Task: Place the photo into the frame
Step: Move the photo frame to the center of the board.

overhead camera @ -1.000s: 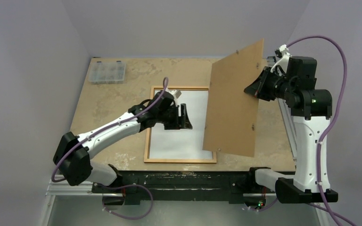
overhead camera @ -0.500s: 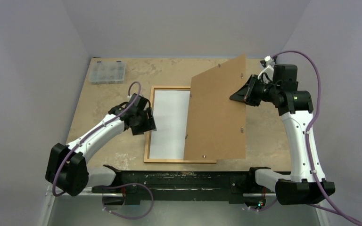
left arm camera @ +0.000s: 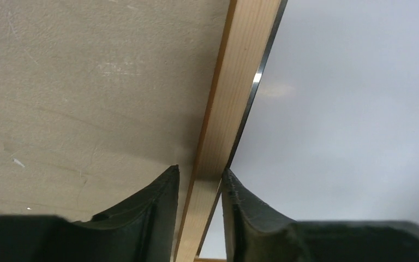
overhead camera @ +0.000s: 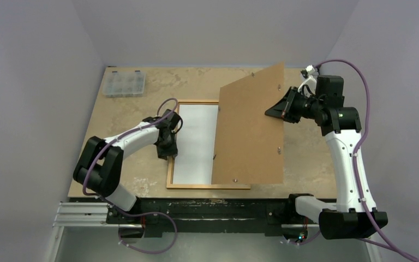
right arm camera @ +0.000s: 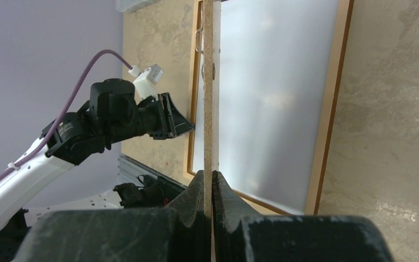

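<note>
Photo (overhead camera: 196, 143): white back up, lying inside the frame, its right part hidden under the board.
Frame (overhead camera: 207, 186): flat on the worktop (overhead camera: 125, 123), about the middle.
Left arm (overhead camera: 133, 139): jaws straddle the frame's left rail, one finger (left arm camera: 161, 202) on each side and close against it; I cannot tell whether they pinch it.
Right arm (overhead camera: 345, 158): jaws closed on the edge of a brown board (overhead camera: 248, 131), held tilted over the frame's right side.
Plastic box (overhead camera: 123, 84): far left corner, well apart.
</note>
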